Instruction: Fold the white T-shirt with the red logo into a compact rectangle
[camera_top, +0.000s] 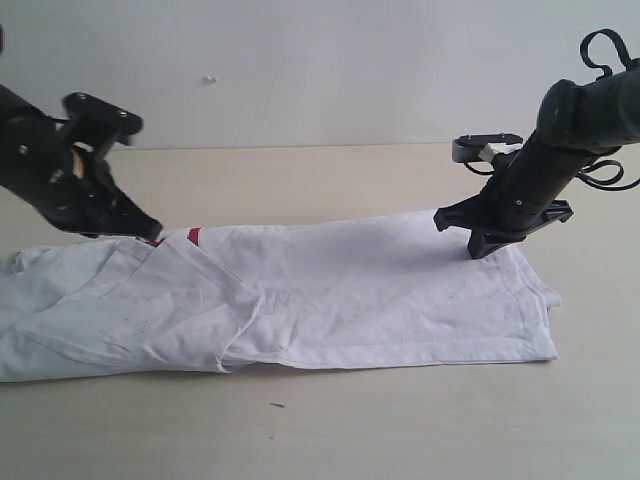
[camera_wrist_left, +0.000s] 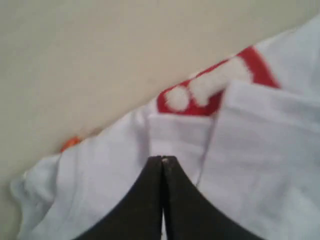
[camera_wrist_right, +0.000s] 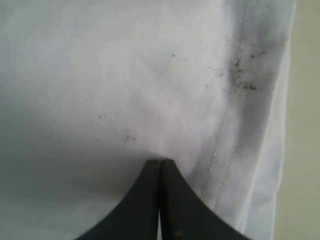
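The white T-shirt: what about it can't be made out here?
red logo: left wrist view, folded cloth covers most of it; lettering unreadable.
white T-shirt: exterior view, its left end is cut off by the frame edge.
left gripper, right gripper: wrist views, jaws meet, but any cloth pinched between them is hidden.
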